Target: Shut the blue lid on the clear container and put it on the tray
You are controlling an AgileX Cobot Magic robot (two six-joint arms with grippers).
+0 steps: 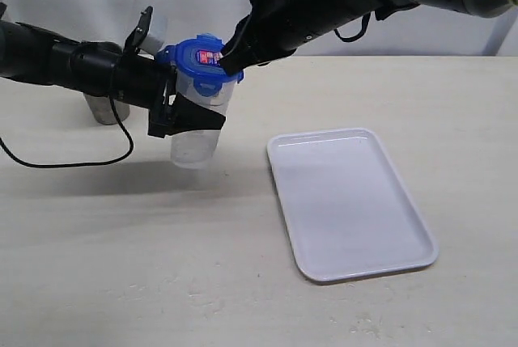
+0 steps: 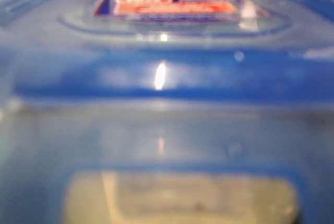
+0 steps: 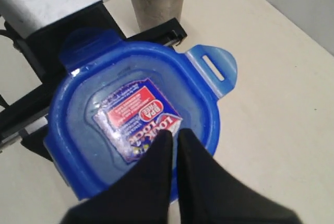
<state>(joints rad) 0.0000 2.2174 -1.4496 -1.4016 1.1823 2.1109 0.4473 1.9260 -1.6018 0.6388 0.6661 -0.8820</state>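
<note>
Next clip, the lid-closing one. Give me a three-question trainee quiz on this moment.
1. True or false: the container stands on the tray.
2. The right claw rests on the lid with its jaws: A) shut together B) spread wide.
3. Fill in: the left claw grips the ____.
Key: 1 false; 2 A; 3 container.

The blue lid (image 1: 202,57) sat on the mouth of the upright clear container (image 1: 197,141), its red-white sticker (image 3: 136,117) facing up and snap tabs (image 3: 214,70) flared outward. The white tray (image 1: 348,201) lay flat on the counter (image 1: 121,266), apart from both.
</note>
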